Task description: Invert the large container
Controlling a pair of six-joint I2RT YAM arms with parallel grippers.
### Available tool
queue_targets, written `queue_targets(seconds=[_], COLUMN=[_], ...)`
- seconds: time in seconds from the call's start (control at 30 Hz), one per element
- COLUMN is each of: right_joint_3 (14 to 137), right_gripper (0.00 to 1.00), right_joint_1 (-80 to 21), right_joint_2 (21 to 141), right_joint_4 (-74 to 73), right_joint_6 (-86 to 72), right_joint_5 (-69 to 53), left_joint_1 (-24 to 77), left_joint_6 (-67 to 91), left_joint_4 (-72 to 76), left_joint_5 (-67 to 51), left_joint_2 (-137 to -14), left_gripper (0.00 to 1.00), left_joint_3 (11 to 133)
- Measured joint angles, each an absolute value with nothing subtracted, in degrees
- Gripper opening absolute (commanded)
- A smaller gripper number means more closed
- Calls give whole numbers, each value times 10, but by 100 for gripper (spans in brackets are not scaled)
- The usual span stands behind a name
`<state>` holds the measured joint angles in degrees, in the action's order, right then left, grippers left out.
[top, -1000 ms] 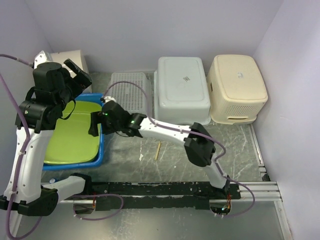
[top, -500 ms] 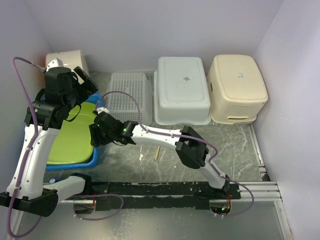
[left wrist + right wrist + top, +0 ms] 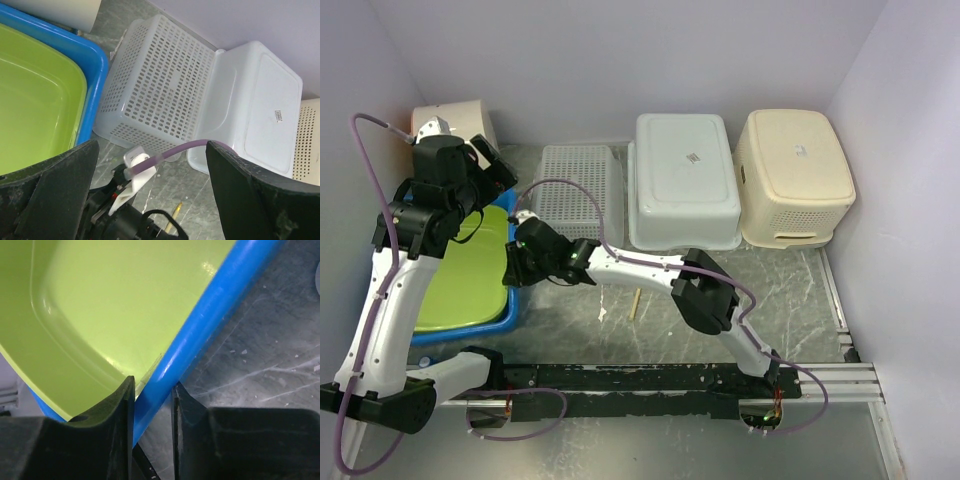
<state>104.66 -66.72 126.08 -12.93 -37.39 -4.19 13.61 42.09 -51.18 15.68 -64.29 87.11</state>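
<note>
The large container (image 3: 472, 333) is a blue tub with a lime green inside (image 3: 470, 270), standing open side up at the left of the table. My right gripper (image 3: 516, 264) reaches across to its right rim. In the right wrist view my right gripper (image 3: 152, 390) has one finger inside against the green wall (image 3: 125, 300) and the other outside, both pressed on the blue rim (image 3: 215, 315). My left gripper (image 3: 488, 160) hovers wide open over the tub's far right corner, holding nothing. In the left wrist view, the left gripper (image 3: 152, 145) looks down past the blue rim (image 3: 96, 85) at the right arm.
Three upturned bins line the back wall: a white perforated basket (image 3: 582, 190), a white tub (image 3: 685, 180) and a cream tub (image 3: 795, 175). A beige container (image 3: 455, 118) stands at the back left corner. A wooden stick (image 3: 636, 300) lies on the table right of the blue tub.
My right gripper has come down onto the tub's right rim and its jaws have narrowed onto it. My left arm has come down a little, staying open.
</note>
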Motion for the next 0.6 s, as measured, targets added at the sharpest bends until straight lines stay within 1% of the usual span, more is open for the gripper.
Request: queue_targets(seconds=[0.1,0.27,0.3,0.33,0.37,0.6], right_joint_3=[1027,1004,997,989,983,976], right_gripper=[11,9,8,3,0,0], right_joint_1=[-659,-648,-647,-646,-646,-632], right_joint_2=[1254,1236,1231,1225,1219,1211], right_joint_4=[-106,-104,-103,-103,-104,-110], right_joint_6=[-392,-391,-387,-383,-378,-334], right_joint_5=[-50,-52,-52,-51,-51,-73], left_joint_1=[136,136,136,136,136,136], left_joint_6=[419,415,415,413,413,406], left_joint_4=[-509,-509,-509,-508,-508,-509], left_joint_5=[157,158,158,158,158,159], left_joint_2=[-642,-643,-644,-644,-644,-649], left_gripper=[100,100,100,100,100,100], left_joint_3=[868,868,868,866,865,863])
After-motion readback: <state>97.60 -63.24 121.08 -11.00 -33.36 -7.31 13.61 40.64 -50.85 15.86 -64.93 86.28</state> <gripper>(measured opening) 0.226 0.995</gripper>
